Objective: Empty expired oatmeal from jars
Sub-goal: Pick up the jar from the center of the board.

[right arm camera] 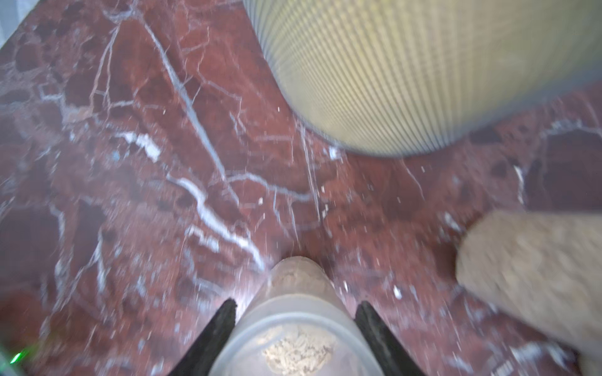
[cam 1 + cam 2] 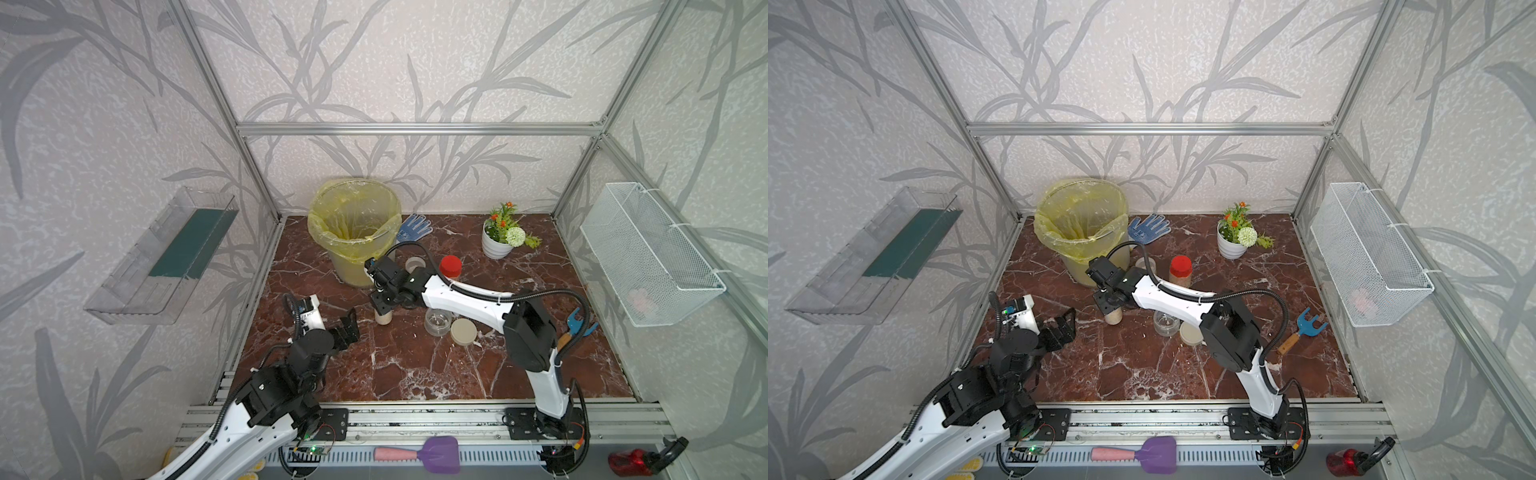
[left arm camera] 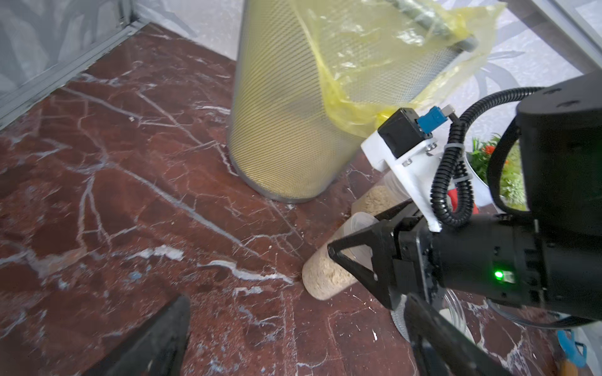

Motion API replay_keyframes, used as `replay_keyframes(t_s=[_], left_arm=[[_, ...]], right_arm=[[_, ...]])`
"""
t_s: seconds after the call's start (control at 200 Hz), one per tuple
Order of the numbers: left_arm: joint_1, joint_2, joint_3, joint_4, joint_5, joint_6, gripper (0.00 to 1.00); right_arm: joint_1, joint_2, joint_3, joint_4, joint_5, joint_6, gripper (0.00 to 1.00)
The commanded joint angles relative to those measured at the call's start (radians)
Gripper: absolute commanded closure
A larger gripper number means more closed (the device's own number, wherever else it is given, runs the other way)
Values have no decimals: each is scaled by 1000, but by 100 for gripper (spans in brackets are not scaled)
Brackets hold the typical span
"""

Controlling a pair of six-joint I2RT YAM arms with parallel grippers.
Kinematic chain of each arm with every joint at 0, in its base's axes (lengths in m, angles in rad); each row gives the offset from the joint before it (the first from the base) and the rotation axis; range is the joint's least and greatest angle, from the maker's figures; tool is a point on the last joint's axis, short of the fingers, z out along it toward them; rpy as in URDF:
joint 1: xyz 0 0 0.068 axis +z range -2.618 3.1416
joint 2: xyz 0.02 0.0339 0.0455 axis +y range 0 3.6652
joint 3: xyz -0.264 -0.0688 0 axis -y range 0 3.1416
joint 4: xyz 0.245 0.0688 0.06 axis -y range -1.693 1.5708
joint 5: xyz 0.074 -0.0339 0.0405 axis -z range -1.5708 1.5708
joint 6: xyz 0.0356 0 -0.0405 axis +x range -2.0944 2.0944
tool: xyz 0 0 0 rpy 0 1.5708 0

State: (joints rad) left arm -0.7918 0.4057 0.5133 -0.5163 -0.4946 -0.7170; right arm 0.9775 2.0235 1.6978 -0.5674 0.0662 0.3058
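Straddling a slim jar (image 1: 293,325), the right tool (image 1: 297,304) has a finger on each side of the clear wall just below the rim. The wrist view is blurred, but the pads most likely press the jar. The jar stands upright on the counter (image 2: 395,365), filled only partway with oatmeal (image 3: 321,280).

It will likely handle as a light, stiff container with a smooth, round, slippery wall. Being tall and narrow, it should tip easily if nudged off centre. A hold on the upper wall, square across its width, looks soundest. The flakes will probably shift once the jar is tilted. If there is a lid on the jar, it would have to come off before pouring.

The left tool (image 2: 348,330) hangs with its jaws spread wide, holding nothing, well to the side of the right tool. The lined bucket (image 2: 353,232) stands just ahead of the right tool's fingertips.

In both top views the right tool's body covers the jar's top, so whether it has a lid, and how one would fasten, is unclear. A second slim jar (image 2: 415,264) and the red-capped jar (image 2: 451,266) sit behind the right tool's wrist, partly hidden by the arm. The squat jar (image 2: 437,321) lies under the forearm, uncapped and seemingly empty.
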Motion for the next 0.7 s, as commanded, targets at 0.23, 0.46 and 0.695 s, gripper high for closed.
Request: replay_keyframes(t_s=[0.23, 0.46, 0.695], left_arm=[[-2, 196, 82, 240, 390, 367, 1], [-3, 339, 120, 373, 597, 494, 4], [-4, 487, 183, 423, 719, 579, 11]], right_arm=[[-64, -401, -172, -140, -68, 124, 73], [-137, -523, -215, -188, -180, 150, 74], [-166, -569, -218, -194, -272, 165, 74]])
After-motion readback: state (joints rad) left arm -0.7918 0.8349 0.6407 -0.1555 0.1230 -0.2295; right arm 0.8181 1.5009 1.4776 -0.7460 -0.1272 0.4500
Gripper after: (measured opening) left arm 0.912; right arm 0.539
